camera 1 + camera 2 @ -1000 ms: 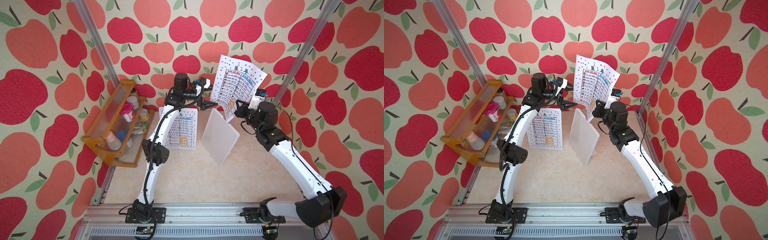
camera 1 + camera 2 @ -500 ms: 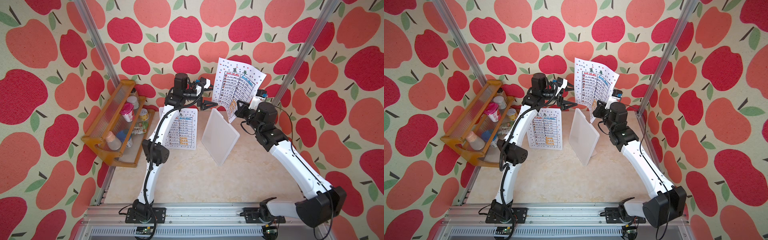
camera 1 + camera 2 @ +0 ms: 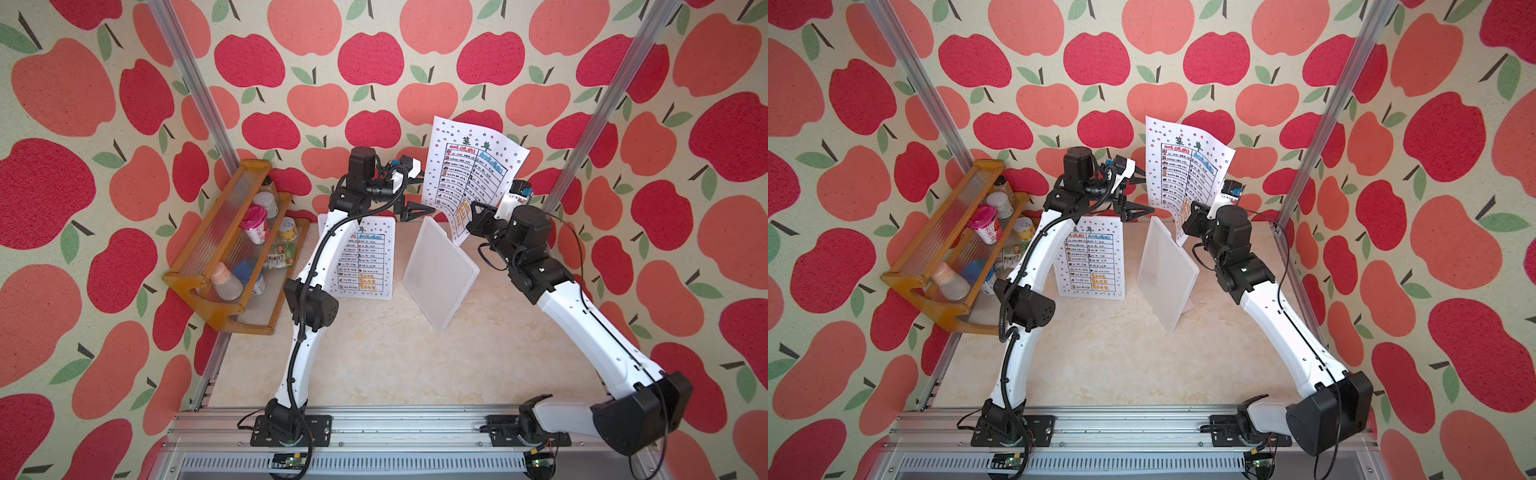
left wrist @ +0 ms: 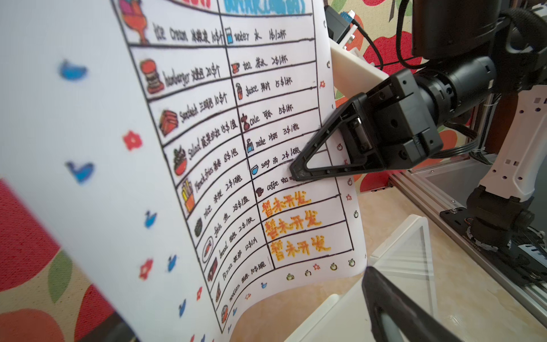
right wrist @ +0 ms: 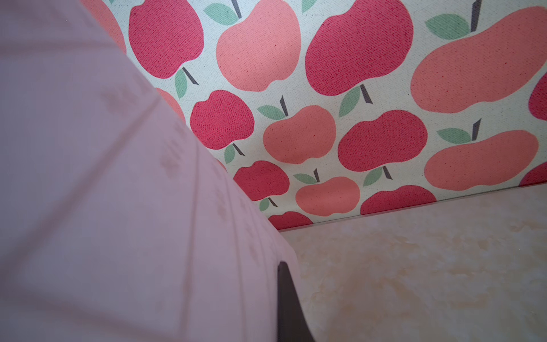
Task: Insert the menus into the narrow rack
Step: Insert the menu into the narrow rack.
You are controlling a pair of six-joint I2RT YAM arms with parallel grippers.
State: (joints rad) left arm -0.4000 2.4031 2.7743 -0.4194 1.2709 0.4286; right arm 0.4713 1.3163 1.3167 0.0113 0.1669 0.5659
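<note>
One of the menus [image 3: 469, 174] [image 3: 1183, 166] stands upright in the air, my right gripper [image 3: 471, 208] [image 3: 1190, 208] shut on its right edge. In the left wrist view this menu [image 4: 207, 148] curls just above the white narrow rack [image 4: 408, 251]. The right wrist view shows only its blurred back [image 5: 118, 177] and one dark finger [image 5: 285, 296]. The rack [image 3: 440, 274] [image 3: 1167, 270] stands mid-table. My left gripper [image 3: 415, 193] [image 3: 1140, 193] is open beside the sheet's left edge, apart from it. The second menu [image 3: 365, 262] [image 3: 1092, 262] stands upright in a rack of its own behind the left arm.
A wooden shelf [image 3: 199, 274] [image 3: 917, 278] with bottles and cans leans at the left wall. Aluminium posts [image 3: 598, 124] rise at both back corners. The apple-print back wall [image 5: 355, 88] is close behind the held sheet. A metal rail [image 3: 395, 428] runs along the front.
The held menu's top has swung a little to the left. Both arms are almost still, the left jaws open and the right jaws shut throughout.
</note>
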